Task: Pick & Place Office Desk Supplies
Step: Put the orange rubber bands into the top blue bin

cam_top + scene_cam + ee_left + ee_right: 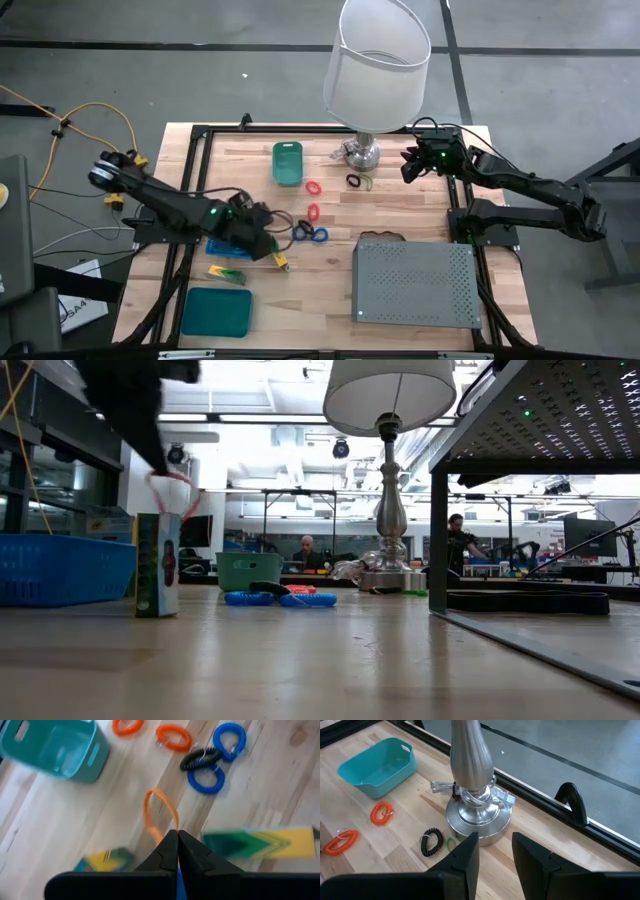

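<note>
- The left gripper was pinched shut on an orange rubber band, whose loop stuck out past the fingertips above the wooden table, over its near-left part.
- Just beside that gripper lay two yellow-and-green boxes; a third one stood upright in the low view.
- The right gripper hung with its fingers apart and nothing between them, at the far right of the table, beside the lamp's chrome base.
- Most supplies still lay loose: two blue coil rings with a black one among them near the table's middle, two orange coil rings farther off, and another black coil ring with a thin green band close to the lamp.
- The small teal bin at the far side looked empty, and the larger teal tray at the near-left showed nothing inside.
- Judging by this, the sorting was barely started: one band was in hand and nearly everything else remained to be placed.
</note>
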{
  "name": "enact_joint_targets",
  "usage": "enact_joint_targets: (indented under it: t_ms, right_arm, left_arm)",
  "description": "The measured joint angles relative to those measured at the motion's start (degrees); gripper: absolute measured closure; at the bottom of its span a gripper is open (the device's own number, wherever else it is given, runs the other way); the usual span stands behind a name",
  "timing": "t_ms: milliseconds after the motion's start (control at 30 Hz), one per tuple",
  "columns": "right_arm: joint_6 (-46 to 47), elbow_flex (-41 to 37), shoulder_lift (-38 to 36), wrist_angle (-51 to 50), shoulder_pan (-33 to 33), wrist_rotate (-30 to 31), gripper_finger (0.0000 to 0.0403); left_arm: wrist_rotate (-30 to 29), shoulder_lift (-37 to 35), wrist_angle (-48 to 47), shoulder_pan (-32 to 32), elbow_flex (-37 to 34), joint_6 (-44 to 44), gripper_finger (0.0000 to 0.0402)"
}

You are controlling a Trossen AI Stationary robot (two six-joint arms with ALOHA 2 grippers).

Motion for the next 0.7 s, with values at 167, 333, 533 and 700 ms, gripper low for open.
enact_joint_targets:
  t_ms: [167,333,533,700]
  right_arm:
    - [-0.02,0.00,0.01,0.01,0.00,0.00,0.0298]
    - [-0.02,-0.01,0.01,0.00,-0.02,0.00,0.0298]
    - [0.00,-0.01,0.01,0.04,0.01,0.00,0.0298]
    - [0.00,-0.01,0.01,0.02,-0.01,0.00,0.0298]
  left_arm:
    - [-0.12,-0.30,-6.11,-5.15,-0.05,-10.66,0.0401]
    - [2.60,0.83,-8.48,-7.98,-0.20,-19.50,0.0401]
    - [6.24,3.03,-8.60,-8.53,-0.37,-23.27,0.0401]
    - [7.24,5.49,-8.75,-8.07,-0.44,-23.03,0.0401]
